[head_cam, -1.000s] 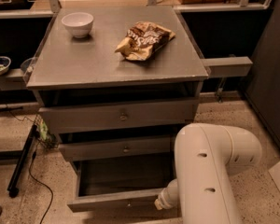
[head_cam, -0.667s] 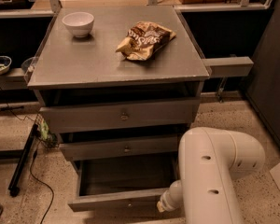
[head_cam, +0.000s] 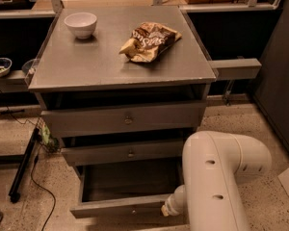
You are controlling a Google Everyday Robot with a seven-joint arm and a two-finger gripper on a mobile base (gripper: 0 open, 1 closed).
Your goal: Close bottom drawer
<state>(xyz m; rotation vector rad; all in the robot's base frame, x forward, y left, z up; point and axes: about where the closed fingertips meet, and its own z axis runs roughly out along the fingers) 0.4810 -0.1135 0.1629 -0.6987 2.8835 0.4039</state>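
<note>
Nearest, the white arm (head_cam: pixel 216 177) bends down, and its gripper (head_cam: pixel 169 207) is at the right end of the bottom drawer (head_cam: pixel 115 207) front; open or closed, I cannot tell. This drawer stands far out, so the whole push seems left to do. The middle drawer (head_cam: pixel 130 153) looks pushed in. On the cabinet top (head_cam: pixel 86 61) lie a brown snack bag (head_cam: pixel 149 41), its print unreadable, and a white bowl (head_cam: pixel 81 24).

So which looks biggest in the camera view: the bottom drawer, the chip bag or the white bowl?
1. bottom drawer
2. chip bag
3. white bowl
The drawer is also nearest the camera, which helps. The pincer is at its front panel.
</note>
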